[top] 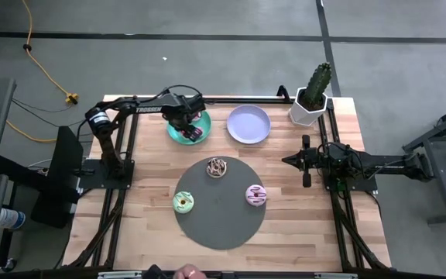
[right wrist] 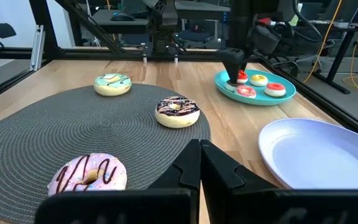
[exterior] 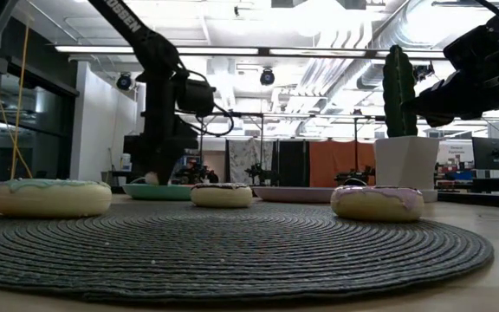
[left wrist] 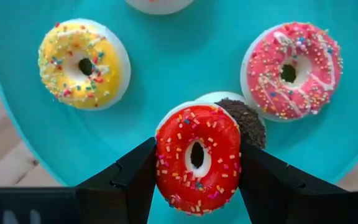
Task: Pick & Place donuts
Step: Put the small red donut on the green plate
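My left gripper points down over the teal plate at the table's far left, shut on a small red sprinkled donut. Behind it a brown donut lies partly under the red one. A yellow donut and a pink donut lie flat on the same plate. Three larger donuts lie on the dark grey mat: green-iced, chocolate-iced and pink-striped. My right gripper waits shut at the table's right side. My left gripper pinches the red donut between its two fingers, one on each side of the outer rim. The fingers come from above, pointing down. The donut sits level, icing up, overlapping the brown donut's edge; whether it rests on the plate I cannot tell.
A lilac plate with nothing on it stands right of the teal one. A cactus in a white pot is at the far right corner. Bare wood lies around the mat.
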